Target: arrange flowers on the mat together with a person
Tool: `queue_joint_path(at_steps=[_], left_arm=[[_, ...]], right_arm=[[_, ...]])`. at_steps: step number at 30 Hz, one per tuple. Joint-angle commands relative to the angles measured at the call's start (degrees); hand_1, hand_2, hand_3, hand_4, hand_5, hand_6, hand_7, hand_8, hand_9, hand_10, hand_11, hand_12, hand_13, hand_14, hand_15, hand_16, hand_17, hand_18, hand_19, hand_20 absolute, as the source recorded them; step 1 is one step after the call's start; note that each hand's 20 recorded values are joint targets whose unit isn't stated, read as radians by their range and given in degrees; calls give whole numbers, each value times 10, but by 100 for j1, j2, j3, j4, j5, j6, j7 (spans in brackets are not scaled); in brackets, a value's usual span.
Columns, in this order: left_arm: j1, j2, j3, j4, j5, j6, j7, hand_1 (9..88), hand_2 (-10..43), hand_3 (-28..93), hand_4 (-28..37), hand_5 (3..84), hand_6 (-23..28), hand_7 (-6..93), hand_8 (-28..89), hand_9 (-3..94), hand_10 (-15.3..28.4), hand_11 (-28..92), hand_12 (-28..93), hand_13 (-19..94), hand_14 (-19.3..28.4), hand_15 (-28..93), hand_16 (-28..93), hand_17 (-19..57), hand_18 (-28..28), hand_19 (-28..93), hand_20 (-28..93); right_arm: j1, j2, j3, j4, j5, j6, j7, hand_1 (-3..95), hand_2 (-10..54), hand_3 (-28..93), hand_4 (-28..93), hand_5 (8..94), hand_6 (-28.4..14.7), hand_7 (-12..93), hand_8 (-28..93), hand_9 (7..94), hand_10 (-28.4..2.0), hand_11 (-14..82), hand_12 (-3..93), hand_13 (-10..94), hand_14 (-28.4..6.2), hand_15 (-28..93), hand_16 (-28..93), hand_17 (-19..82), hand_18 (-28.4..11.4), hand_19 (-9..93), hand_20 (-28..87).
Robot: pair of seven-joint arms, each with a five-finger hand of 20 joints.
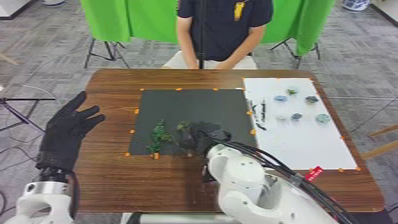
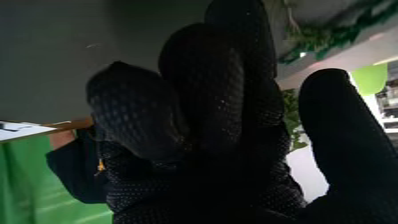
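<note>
Right hand [image 1: 214,133], thumb standing wide of fingers, beside the right green sprig [image 1: 183,127] on the black mat [image 1: 191,104]; sideways glove drag could skew it.

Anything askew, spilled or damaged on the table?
Nothing stands out. In the head view the dark mat and white sheet lie flat; green sprigs rest on the mat's near part, small plants sit on the sheet. No spill or damage visible.
</note>
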Motion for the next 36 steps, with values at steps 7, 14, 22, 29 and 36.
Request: queue_joint_path(at_steps=[7,14,22,29,36], left_arm=[[114,115,88,62,-186,78,264,248,44,790,-230,353,38,125,-97,388,185,233,104,294,274,498,-79,-86,241,482,156],[250,243,140,83,-353,192,664,225,47,777,-265,359,36,126,-98,390,182,233,105,294,274,499,-78,-86,242,484,159],[260,244,196,105,-362,173,728,208,50,770,-281,365,34,121,-96,397,181,229,107,296,275,496,-77,-86,245,484,162],[329,78,117,96,-188,35,553,203,50,769,-282,367,33,118,-95,399,180,224,107,296,274,492,-75,-86,245,481,162],[325,49,189,137,-175,13,534,201,48,770,-283,365,29,114,-95,392,177,210,104,295,274,487,-75,-87,242,469,157]], right_arm=[[-555,489,1566,-852,1068,788,-240,243,116,644,-194,909,-27,164,-118,937,-148,351,185,846,-142,603,210,383,-284,931,151],[-1641,985,3181,-1197,2626,2037,-1306,232,129,657,-198,790,-42,136,-102,815,-178,264,184,696,-175,573,165,258,-253,828,66],[-2847,888,4811,-1011,6062,2477,-3259,203,135,727,-235,664,-38,147,-114,662,-195,221,155,544,-197,538,115,145,-235,658,130],[-3646,721,5433,-897,7568,2489,-4182,181,135,774,-261,565,-19,147,-119,562,-177,167,139,445,-197,412,103,96,-232,558,168],[-4022,554,5676,-815,8046,2454,-4426,152,129,796,-279,497,-6,139,-118,499,-162,125,138,392,-195,325,128,78,-229,507,174]])
